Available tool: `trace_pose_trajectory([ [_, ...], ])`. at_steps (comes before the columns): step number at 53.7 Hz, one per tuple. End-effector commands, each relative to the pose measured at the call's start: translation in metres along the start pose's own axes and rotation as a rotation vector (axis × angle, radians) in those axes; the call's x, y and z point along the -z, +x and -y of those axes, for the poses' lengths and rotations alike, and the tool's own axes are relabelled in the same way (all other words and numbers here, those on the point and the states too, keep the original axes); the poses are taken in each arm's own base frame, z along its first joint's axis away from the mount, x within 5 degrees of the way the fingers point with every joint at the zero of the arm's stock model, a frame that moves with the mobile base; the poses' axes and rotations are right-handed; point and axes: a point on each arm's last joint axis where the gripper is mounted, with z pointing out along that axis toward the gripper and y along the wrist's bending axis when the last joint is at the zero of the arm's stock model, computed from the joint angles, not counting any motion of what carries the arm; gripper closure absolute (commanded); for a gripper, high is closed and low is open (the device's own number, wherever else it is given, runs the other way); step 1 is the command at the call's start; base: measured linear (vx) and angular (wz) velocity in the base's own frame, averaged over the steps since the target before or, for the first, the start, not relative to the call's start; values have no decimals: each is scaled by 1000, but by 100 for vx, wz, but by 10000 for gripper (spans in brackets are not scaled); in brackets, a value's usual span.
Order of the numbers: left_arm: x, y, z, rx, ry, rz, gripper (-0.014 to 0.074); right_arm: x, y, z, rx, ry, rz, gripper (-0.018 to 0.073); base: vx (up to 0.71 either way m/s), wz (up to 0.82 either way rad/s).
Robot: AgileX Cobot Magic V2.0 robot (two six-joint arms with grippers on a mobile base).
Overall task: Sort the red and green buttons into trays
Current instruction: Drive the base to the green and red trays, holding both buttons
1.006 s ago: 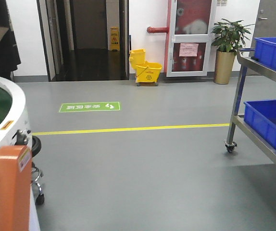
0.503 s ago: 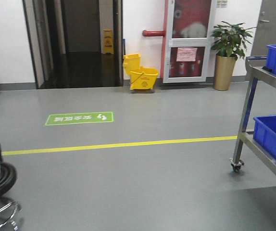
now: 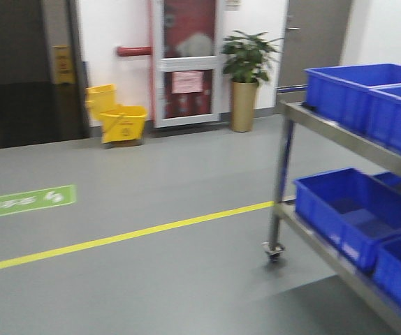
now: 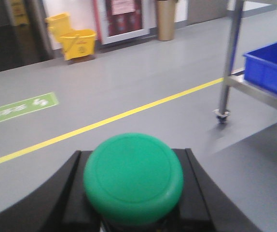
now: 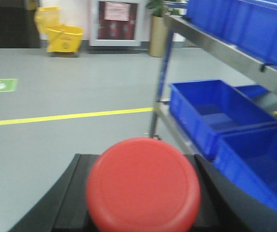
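Left gripper (image 4: 132,162) clasps the green button (image 4: 132,179), its smooth domed cap filling the gap between black fingers (image 4: 63,195), and the right gripper (image 5: 138,162) grasps the red button (image 5: 142,186) likewise, both held above grey floor (image 3: 151,286) just short of the steel cart (image 3: 280,181). Seemingly the carrying step is in hand. No trays show near the cart's hard blue crates (image 3: 358,209), so the next move calls for finding them.

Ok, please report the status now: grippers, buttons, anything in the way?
Left gripper shut on green button. Right gripper shut on red button. Trays not in view. Steel cart with blue crates ahead on the right.
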Motion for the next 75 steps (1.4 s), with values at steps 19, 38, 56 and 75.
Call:
trace_pose_trajectory([
  [19, 1, -15, 4, 16, 41, 90, 596, 1, -14, -2, 3, -28, 64, 567, 50, -68],
  [38, 1, -15, 4, 16, 41, 90, 596, 1, -14, -2, 3, -28, 64, 567, 40, -62],
  [56, 1, -15, 4, 16, 41, 90, 596, 1, -14, -2, 3, -28, 64, 567, 31, -80],
  [75, 1, -15, 4, 16, 41, 90, 596, 1, -14, -2, 3, -28, 64, 567, 28, -95],
])
